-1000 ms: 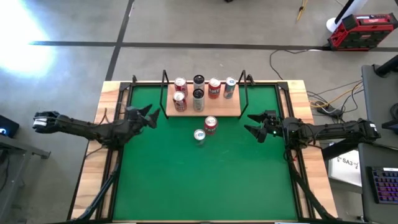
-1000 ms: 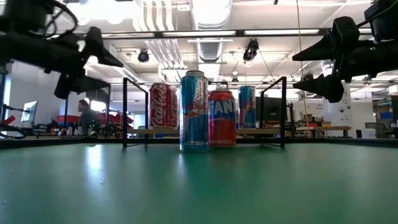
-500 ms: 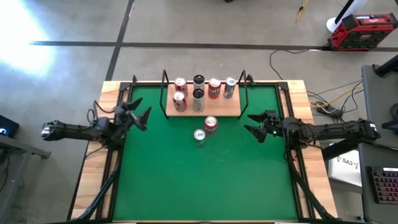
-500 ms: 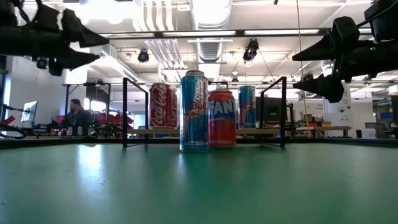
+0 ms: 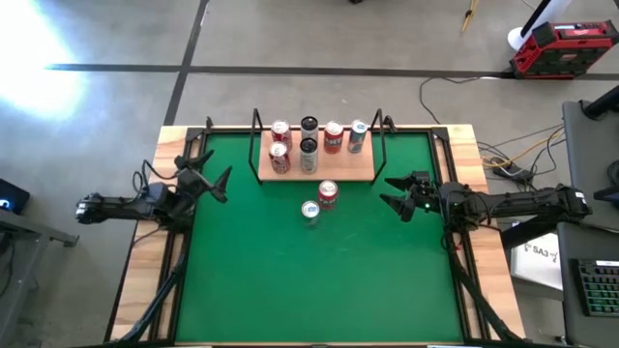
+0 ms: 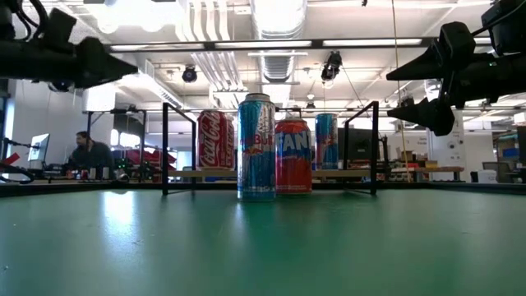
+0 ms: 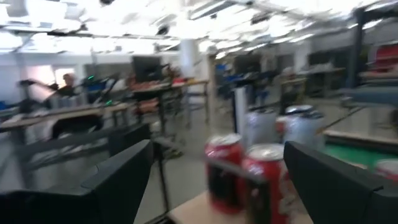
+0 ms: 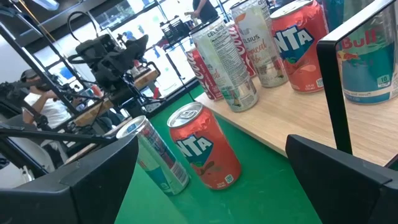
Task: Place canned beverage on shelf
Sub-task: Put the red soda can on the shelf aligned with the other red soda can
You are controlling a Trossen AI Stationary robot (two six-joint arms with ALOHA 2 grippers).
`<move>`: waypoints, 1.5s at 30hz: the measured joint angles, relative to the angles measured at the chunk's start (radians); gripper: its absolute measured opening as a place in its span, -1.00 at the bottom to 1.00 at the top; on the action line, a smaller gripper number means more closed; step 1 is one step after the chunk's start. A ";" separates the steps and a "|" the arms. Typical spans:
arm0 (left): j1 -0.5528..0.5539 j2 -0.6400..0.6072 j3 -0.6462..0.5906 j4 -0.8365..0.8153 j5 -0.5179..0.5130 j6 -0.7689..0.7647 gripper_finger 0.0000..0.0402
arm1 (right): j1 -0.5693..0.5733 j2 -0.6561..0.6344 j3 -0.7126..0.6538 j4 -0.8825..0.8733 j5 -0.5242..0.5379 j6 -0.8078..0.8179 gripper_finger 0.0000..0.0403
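Note:
The shelf (image 5: 316, 166), a light wood board between black uprights, stands at the far middle of the green mat (image 5: 319, 280) and carries several upright cans (image 5: 308, 147). In front of it, two cans stand on the mat. One is an orange-red Fanta can (image 5: 328, 193), also in the right wrist view (image 8: 205, 152). The other is a slim blue-and-silver can (image 5: 310, 212), likewise in that view (image 8: 157, 157). My left gripper (image 5: 211, 172) hovers open by the mat's left edge, left of the shelf. My right gripper (image 5: 387, 191) hovers open to the right of the two cans.
Black frame uprights (image 5: 256, 130) rise at the shelf's ends. Wooden table borders (image 5: 164, 193) flank the mat. The near half of the mat holds nothing. People sit at desks in the room beyond (image 6: 86, 152). A red toolbox (image 5: 563, 48) stands on the floor.
My left gripper has drawn back toward the table's left edge, away from the shelf, risen slightly and rolled about its own axis, staying open. The cans and my right arm have kept still.

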 joint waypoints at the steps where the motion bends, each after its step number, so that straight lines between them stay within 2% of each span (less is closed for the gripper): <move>1: 0.000 -0.001 0.000 -0.015 -0.026 -0.004 0.72 | 0.000 0.000 0.000 0.000 0.000 0.000 0.99; 3: 0.000 0.000 0.000 -0.056 -0.056 -0.006 0.72 | 0.000 0.000 0.000 0.000 0.000 0.000 0.99; 12: 0.000 0.006 0.003 -0.080 -0.048 -0.009 0.72 | 0.000 0.000 0.000 0.000 0.000 0.000 0.99; 45: 0.000 0.009 0.011 -0.076 -0.048 -0.009 0.72 | 0.000 -0.011 0.000 0.001 -0.002 -0.026 0.99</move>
